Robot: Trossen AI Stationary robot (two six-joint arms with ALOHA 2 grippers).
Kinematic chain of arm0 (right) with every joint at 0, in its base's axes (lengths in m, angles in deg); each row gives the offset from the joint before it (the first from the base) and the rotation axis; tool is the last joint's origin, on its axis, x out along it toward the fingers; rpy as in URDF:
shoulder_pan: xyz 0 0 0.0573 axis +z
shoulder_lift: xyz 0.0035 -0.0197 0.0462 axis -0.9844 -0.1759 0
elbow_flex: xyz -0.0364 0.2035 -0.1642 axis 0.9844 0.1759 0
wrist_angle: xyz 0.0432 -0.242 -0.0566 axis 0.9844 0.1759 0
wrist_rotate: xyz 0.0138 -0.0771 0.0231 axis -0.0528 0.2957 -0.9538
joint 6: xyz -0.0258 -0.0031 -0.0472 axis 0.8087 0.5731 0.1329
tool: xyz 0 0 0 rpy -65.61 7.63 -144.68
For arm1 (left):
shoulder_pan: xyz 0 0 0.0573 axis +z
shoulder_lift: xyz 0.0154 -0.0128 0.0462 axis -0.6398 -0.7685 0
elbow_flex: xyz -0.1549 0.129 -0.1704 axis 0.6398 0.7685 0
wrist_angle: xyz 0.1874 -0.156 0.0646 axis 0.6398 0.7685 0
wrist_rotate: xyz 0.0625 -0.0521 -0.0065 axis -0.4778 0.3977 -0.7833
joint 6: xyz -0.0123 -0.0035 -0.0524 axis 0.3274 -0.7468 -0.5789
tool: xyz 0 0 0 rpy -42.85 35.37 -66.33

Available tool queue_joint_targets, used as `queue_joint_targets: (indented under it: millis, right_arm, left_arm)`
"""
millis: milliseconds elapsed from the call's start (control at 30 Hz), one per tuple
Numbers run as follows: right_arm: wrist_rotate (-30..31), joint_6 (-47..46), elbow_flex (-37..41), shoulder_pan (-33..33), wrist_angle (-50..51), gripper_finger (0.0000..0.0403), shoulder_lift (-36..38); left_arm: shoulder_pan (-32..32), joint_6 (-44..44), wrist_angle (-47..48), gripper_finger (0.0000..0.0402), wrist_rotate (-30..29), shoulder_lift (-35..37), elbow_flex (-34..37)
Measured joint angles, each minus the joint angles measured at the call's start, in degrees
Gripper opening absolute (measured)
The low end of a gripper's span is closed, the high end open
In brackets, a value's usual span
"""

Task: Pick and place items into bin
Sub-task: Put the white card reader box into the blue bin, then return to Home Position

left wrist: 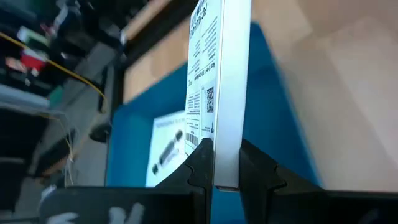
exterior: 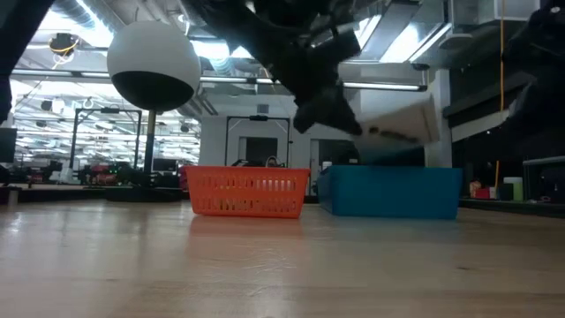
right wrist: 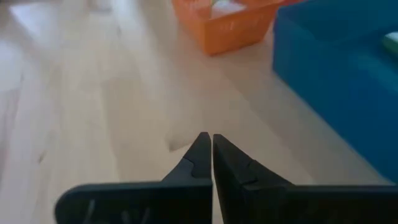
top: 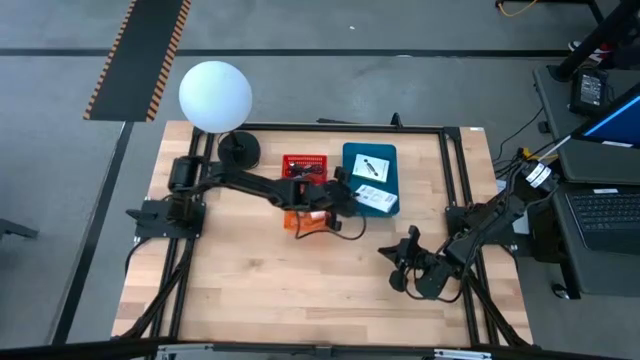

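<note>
One white packet (top: 369, 166) already lies in the blue bin (top: 350, 155) seen from above, just past my left gripper (top: 352, 198), which holds a second packet (top: 377, 201) over the bin's near rim; the orange basket (top: 297, 221) beneath my arm may hold more. My right gripper (top: 403, 262) waits well off to the side, over the bare wooden bench (top: 260, 290).

At bench height, the held packet (exterior: 397, 124) hangs above the bin (exterior: 390, 192), the red basket (exterior: 248, 192) beside it, a workshop hall behind.

My left wrist shows fingers (left wrist: 199, 165) clamped on the packet's (left wrist: 217, 81) edge, the other packet (left wrist: 172, 146) below.

My right wrist shows my right gripper (right wrist: 212, 149) closed, empty.
</note>
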Motion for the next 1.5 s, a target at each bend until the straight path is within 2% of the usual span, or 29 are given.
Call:
queue_joint_targets:
  millis: [267,400,567,900,1233,1300,1433,1500]
  right_arm:
    - [1.83,3.05,0.00,-2.50,-0.02,0.0000,0.00]
    - [1.84,5.77,-0.02,-3.77,-0.49,0.0000,0.00]
    - [1.85,9.17,-0.02,-5.41,-2.27,0.0000,0.00]
    - [0.99,10.67,-0.02,-5.82,-6.25,0.0000,0.00]
    - [-0.12,10.53,-0.02,-5.82,-6.58,0.0000,0.00]
    - [-0.13,10.61,-0.02,-5.82,-7.04,0.0000,0.00]
    - [-0.19,10.57,-0.04,-5.82,-8.52,0.0000,0.01]
    - [-0.29,10.57,-0.04,-5.82,-9.12,0.0000,0.00]
  left_arm:
    - [2.13,-0.48,4.33,0.0042,-0.43,-5.71,-4.84]
    - [2.43,-0.50,5.24,0.0042,-3.18,-6.18,-5.65]
    - [2.43,-0.64,6.74,0.0044,-3.07,-6.25,-5.61]
    - [2.37,-0.83,6.88,0.0101,-2.96,-6.25,-5.61]
    - [1.59,-4.41,7.68,0.0109,-3.04,-5.99,-5.59]
    - [0.97,-5.56,7.89,0.0105,-1.55,-5.26,-5.59]
    - [-0.58,-8.35,12.21,0.0087,7.11,-1.88,-5.56]
    - [-1.40,-8.44,14.29,0.0071,8.57,0.54,-5.06]
